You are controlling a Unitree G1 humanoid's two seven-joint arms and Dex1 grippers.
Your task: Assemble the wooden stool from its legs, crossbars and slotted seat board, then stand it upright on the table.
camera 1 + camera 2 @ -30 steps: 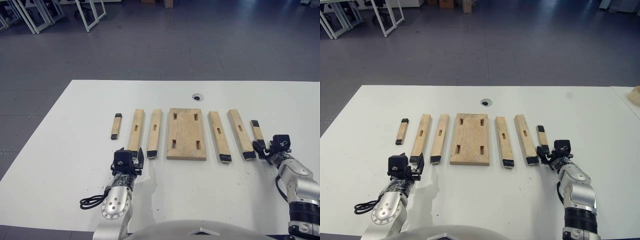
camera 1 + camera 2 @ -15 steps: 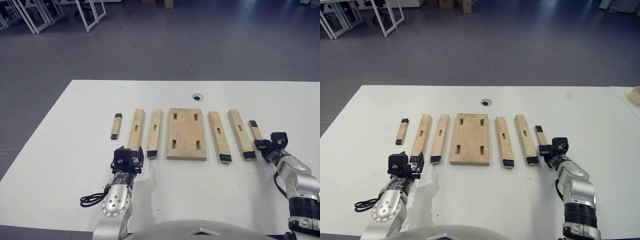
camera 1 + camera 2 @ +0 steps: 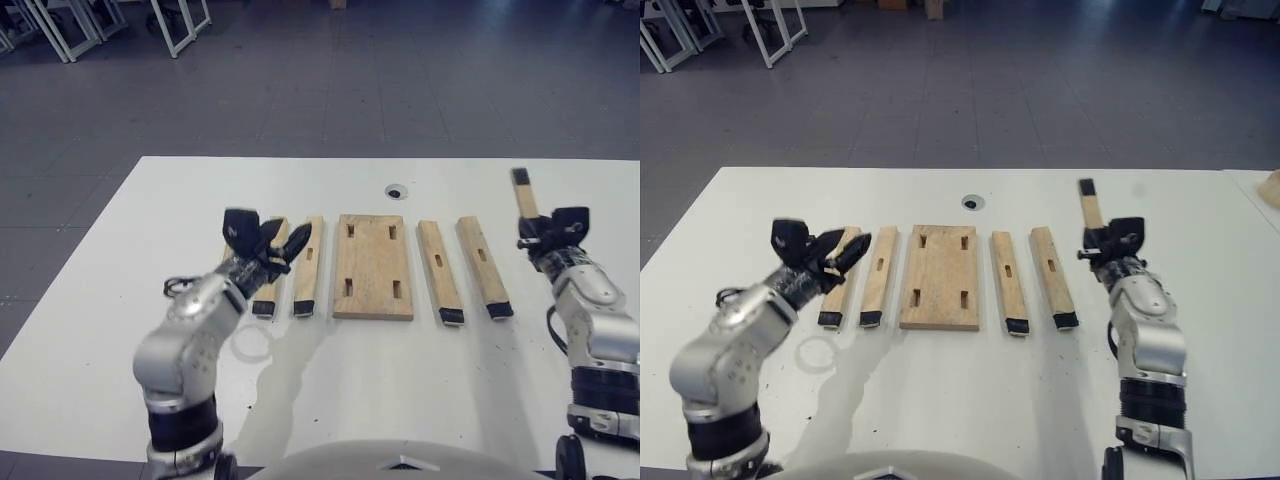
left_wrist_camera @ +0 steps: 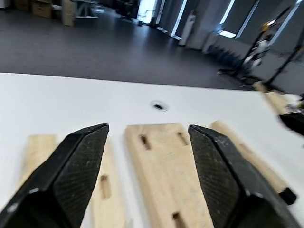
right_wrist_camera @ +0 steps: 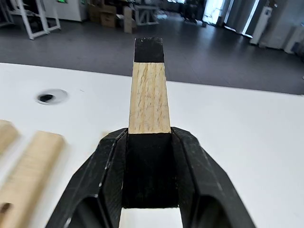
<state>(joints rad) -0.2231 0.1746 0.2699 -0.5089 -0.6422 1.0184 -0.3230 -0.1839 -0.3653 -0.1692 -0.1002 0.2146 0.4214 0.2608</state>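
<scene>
The slotted seat board [image 3: 372, 267] lies flat mid-table. Two legs [image 3: 308, 265] lie to its left and two legs [image 3: 438, 272] to its right, all parallel. My left gripper [image 3: 283, 245] hovers open above the left legs with nothing between its fingers [image 4: 80, 166]; in its wrist view the seat board [image 4: 161, 156] lies beyond them. At the right, my right gripper [image 3: 548, 235] is shut on a short black-tipped crossbar [image 3: 520, 190], held off the table and pointing up and away. The right wrist view has the crossbar [image 5: 149, 95] standing out of the shut fingers [image 5: 109, 161].
The white table [image 3: 150, 300] has a round cable hole [image 3: 397, 192] behind the seat board. Bare tabletop lies in front of the parts and to the far left. Beyond the far edge is open grey floor with white desk frames [image 3: 180, 20].
My left arm rose from the near ends of the left legs to above them. My right gripper lifted the short crossbar off the table and tipped it upward.
</scene>
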